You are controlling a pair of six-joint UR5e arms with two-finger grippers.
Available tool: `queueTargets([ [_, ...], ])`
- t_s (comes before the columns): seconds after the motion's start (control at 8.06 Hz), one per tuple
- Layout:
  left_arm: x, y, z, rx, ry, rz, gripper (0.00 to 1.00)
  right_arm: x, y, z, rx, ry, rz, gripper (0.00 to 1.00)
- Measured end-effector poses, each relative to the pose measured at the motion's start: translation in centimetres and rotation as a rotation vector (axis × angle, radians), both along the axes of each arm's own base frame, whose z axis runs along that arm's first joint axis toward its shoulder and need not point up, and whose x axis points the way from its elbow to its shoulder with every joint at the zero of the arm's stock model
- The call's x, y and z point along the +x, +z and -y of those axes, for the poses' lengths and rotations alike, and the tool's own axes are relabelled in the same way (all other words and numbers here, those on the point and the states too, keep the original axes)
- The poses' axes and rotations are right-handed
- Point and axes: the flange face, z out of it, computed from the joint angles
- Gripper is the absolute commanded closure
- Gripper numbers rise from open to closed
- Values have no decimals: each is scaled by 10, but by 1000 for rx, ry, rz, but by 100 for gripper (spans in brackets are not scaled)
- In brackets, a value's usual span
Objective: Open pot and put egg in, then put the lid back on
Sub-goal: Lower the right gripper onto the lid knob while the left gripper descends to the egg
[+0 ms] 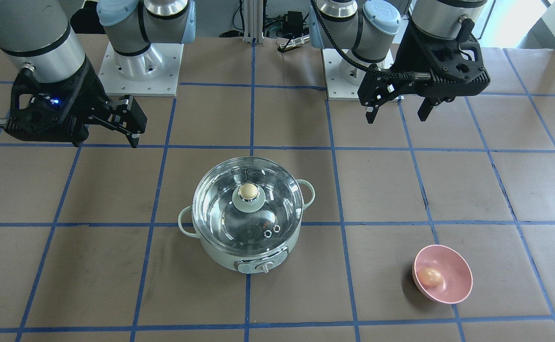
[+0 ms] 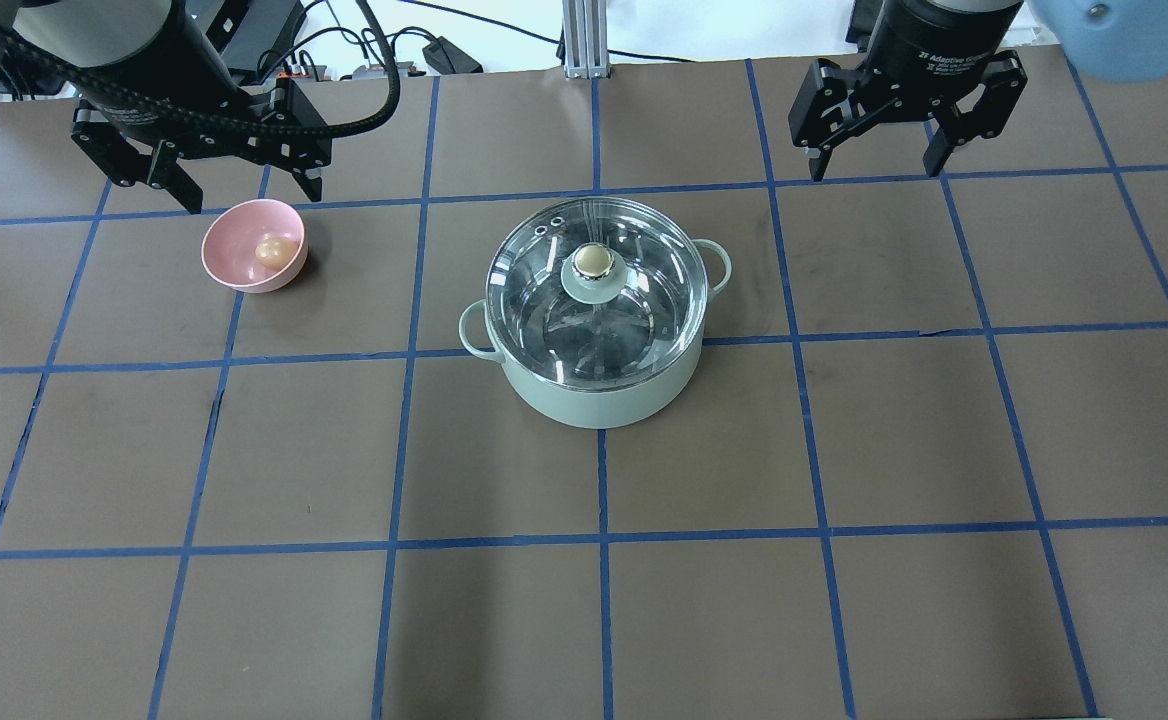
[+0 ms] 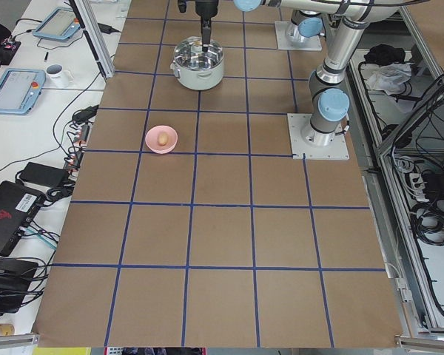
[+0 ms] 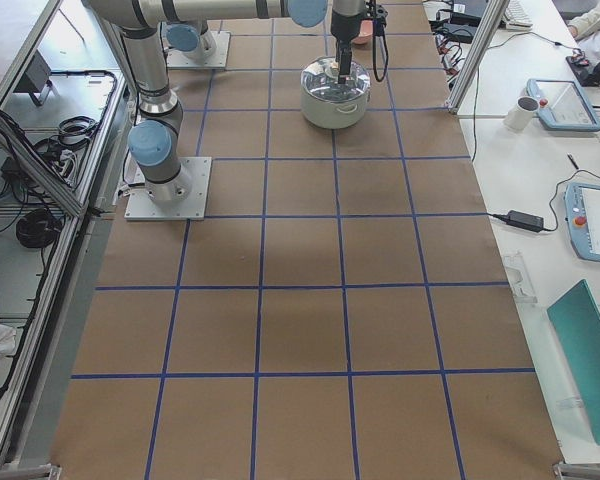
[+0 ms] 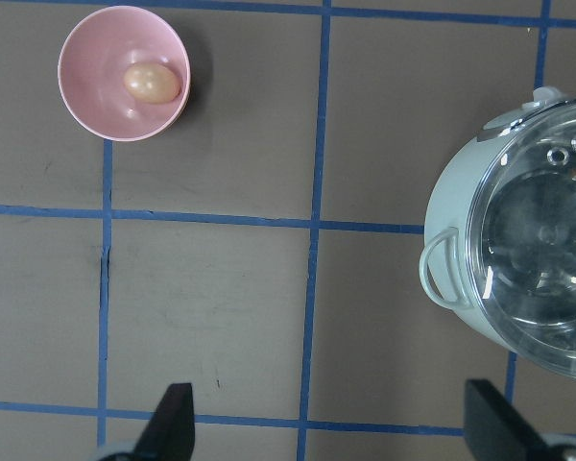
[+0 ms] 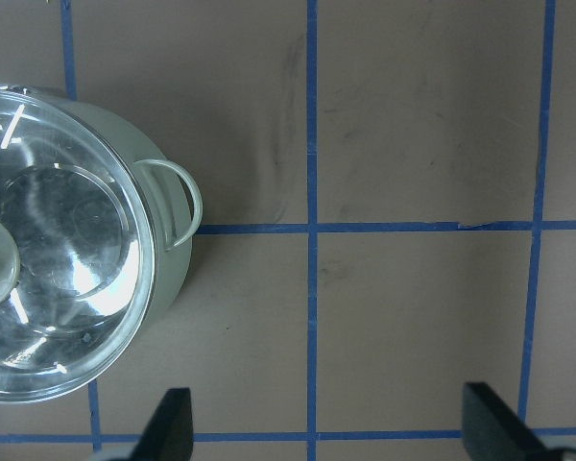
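Note:
The mint-green pot (image 2: 594,398) stands mid-table with the glass lid (image 2: 644,310) on it, its tan knob (image 2: 593,261) on top. The pot also shows in the front view (image 1: 246,259) with the lid (image 1: 230,213) in place. The brown egg (image 2: 271,249) lies in a pink bowl (image 2: 229,262); the left wrist view shows the egg (image 5: 153,83) too. My left gripper (image 2: 247,190) is open and empty, hovering high, behind and to the left of the bowl in the front view. My right gripper (image 2: 874,165) is open and empty, above the table to the left of the pot in the front view.
The table is brown paper with a blue tape grid (image 2: 599,530). The arm bases (image 1: 140,66) stand at the robot's edge. Cables and a metal post (image 2: 579,40) lie along the far edge. The pot's side handles (image 6: 178,206) stick out left and right.

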Motion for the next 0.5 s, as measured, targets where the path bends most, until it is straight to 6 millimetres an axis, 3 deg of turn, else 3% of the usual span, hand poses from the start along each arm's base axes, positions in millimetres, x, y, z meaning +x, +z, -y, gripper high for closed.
queueTargets([
  [0.25, 1, 0, 0, -1, -1, 0, 0, -2, -1, 0, 1, 5, 0, 0],
  [0.5, 16, -8, 10, 13, 25, -8, 0, -2, -6, 1, 2, 18, 4, 0],
])
